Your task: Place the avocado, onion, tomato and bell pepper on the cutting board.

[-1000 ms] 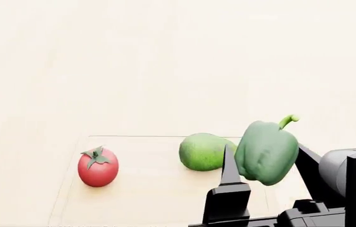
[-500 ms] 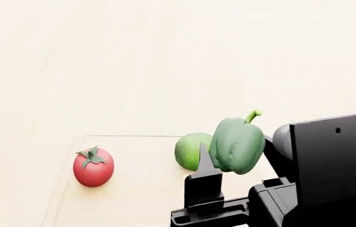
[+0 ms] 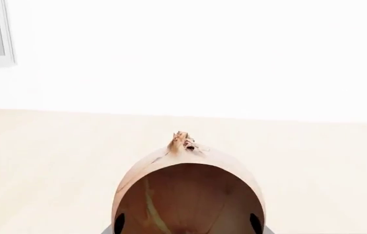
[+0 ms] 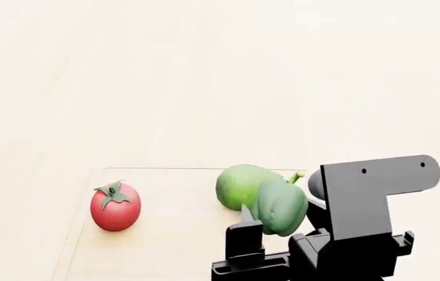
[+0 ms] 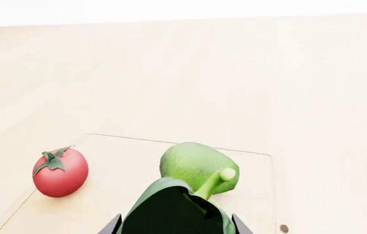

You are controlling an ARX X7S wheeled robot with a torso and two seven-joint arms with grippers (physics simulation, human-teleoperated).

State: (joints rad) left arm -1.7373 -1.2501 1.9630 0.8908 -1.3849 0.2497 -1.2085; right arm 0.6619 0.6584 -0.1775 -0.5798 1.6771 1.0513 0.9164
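The right gripper (image 4: 271,225) pinched the bell pepper (image 4: 281,206) between its jaws just above the cutting board (image 4: 165,246), stem tilted toward the avocado (image 4: 240,186), apparently the position for setting the pepper down in the board's free right-hand part. The avocado lay on the board immediately behind the pepper, and the tomato (image 4: 114,206) sat upright well to its left, also on the board, so two of the four pieces were judged already delivered.

The onion (image 3: 189,190) was off the board, held in the left gripper (image 3: 189,229), whose jaws pressed its sides and carried it clear of the surface (image 3: 53,161), presumably waiting its turn once the right arm made room.

The head view showed the pepper's height over the board and its closeness to the avocado, but caught only a pale sliver of the onion at its left edge. The left wrist view alone showed the onion's papery skin, its tufted tip and the grip on it. The right wrist view alone showed the small dark dot (image 5: 283,228) near the board's edge. From the right wrist view, whether pepper and avocado touched could not be told, the pepper's dark bulk hiding the space between them.
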